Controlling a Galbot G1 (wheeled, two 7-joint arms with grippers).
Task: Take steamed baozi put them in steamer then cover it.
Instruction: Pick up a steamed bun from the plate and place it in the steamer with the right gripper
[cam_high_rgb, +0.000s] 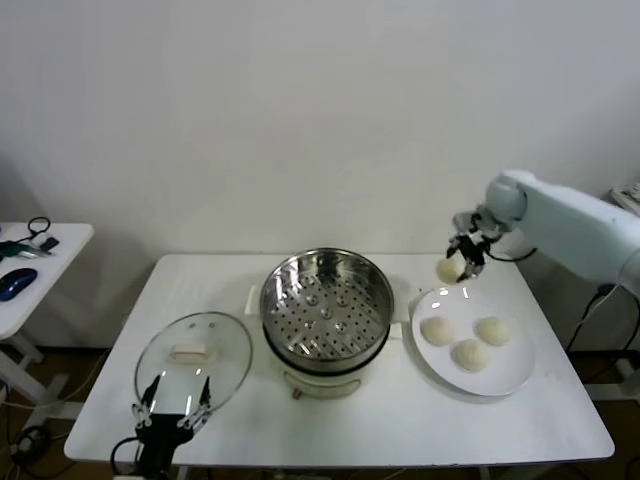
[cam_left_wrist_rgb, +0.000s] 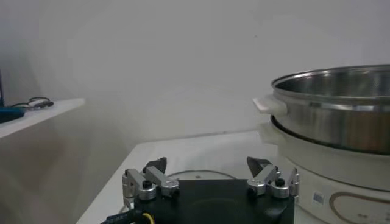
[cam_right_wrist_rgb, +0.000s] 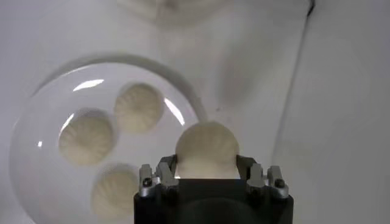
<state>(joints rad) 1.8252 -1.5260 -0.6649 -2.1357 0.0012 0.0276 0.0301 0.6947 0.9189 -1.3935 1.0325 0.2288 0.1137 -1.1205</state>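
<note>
1. On table, head view: steamer (cam_high_rgb: 326, 312) centre, empty tray; cover (cam_high_rgb: 193, 356) flat to its left; plate (cam_high_rgb: 503, 375) to its right with three baozi (cam_high_rgb: 468, 344). Right gripper (cam_high_rgb: 462, 262) above plate's far edge, pinching fourth baozi (cam_high_rgb: 449, 269), lifted clear. Left gripper (cam_high_rgb: 172, 412) raised over cover's near edge, spread.
2. Left wrist view: left gripper (cam_left_wrist_rgb: 210, 173) spread wide, holding nothing; steamer (cam_left_wrist_rgb: 341, 115) beside it.
3. Right wrist view: right gripper (cam_right_wrist_rgb: 207, 176) clamped on held baozi (cam_right_wrist_rgb: 207, 148); plate (cam_right_wrist_rgb: 36, 131) below with three buns.
</note>
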